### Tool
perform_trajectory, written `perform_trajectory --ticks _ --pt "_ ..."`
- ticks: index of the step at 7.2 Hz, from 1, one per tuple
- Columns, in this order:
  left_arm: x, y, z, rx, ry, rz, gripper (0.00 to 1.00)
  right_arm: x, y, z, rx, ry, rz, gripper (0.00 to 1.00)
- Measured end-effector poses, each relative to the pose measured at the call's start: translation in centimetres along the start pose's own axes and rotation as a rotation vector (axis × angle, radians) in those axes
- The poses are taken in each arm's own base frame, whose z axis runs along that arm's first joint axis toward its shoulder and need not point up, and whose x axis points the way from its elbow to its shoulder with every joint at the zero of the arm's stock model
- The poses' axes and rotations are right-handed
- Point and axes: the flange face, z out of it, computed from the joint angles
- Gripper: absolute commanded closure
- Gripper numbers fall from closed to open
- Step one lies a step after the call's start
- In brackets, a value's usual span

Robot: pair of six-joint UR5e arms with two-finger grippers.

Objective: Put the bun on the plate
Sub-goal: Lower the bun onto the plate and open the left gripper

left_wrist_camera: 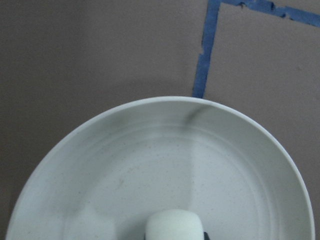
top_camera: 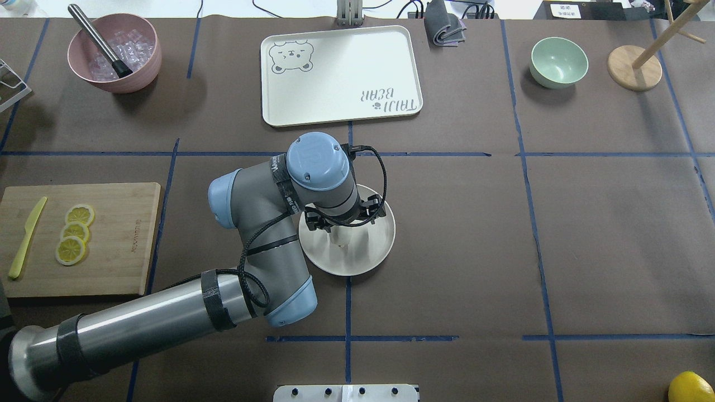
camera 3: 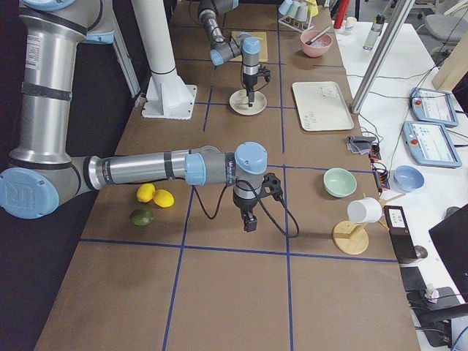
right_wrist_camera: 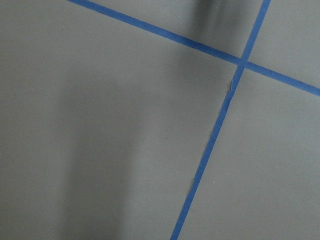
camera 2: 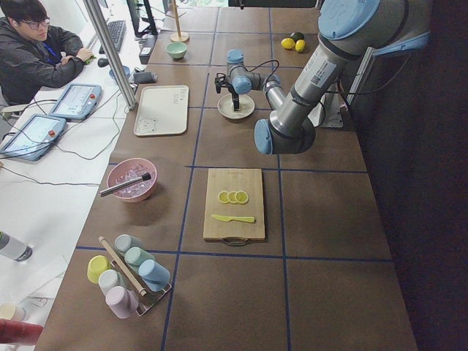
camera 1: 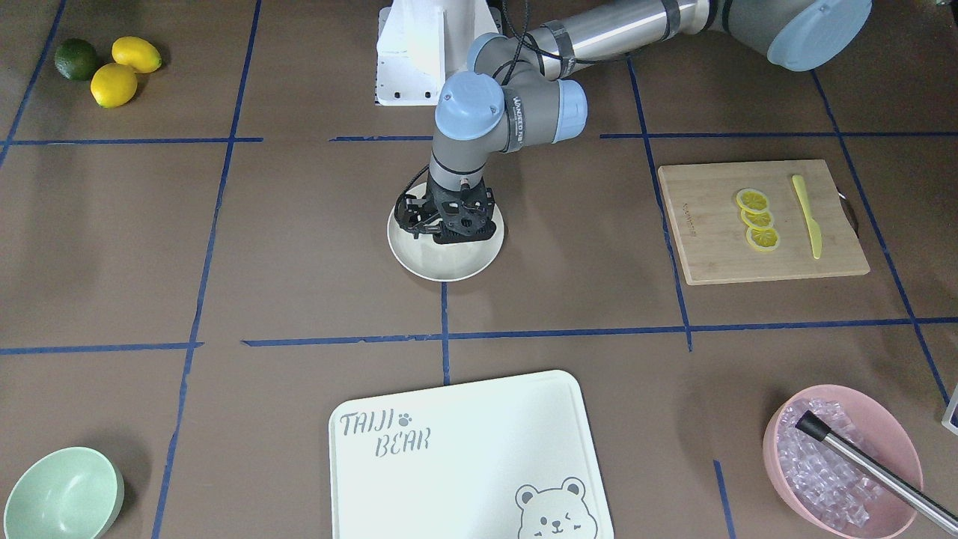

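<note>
The cream-white plate [top_camera: 371, 254] sits at the table's middle, on a blue tape line. My left gripper [top_camera: 342, 239] points straight down over the plate's centre. The white bun [left_wrist_camera: 174, 226] shows at the bottom edge of the left wrist view, low over the plate [left_wrist_camera: 150, 165], with the gripper open. In the front-facing view the black gripper body [camera 1: 449, 217] hides the bun. My right gripper [camera 3: 250, 223] hangs above bare table far from the plate, and it is open.
A white bear tray [top_camera: 341, 72] lies beyond the plate. A cutting board [top_camera: 111, 262] with lemon slices and a yellow knife is at the left. A pink bowl [top_camera: 139, 78] of ice, a mint-green bowl [top_camera: 558, 61] and a wooden stand [top_camera: 634, 70] line the far edge.
</note>
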Motion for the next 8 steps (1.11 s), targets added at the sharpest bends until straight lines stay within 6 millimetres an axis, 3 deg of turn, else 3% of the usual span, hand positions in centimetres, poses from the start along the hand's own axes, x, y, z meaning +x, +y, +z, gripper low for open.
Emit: perform_trajectory --ticks 3,4,6,8 --pt "-0.9 -0.6 -2.4 -0.012 -0.018 0.033 0.00 0.0 0.0 0.0 0.000 0.000 0.000 0.00" --pt "-3.8 -1.8 -4.7 -0.026 -0.042 0.074 0.00 0.0 0.0 0.0 -0.001 -0.001 0.001 0.00" --pt "-13.5 -4.5 -10.6 -0.044 -0.099 0.207 0.00 0.2 0.1 0.3 -0.005 -0.005 0.005 0.00" --pt "-26.1 -6.7 -16.3 -0.043 -0.168 0.383 0.00 0.5 0.3 0.7 -0.013 -0.008 0.009 0.00"
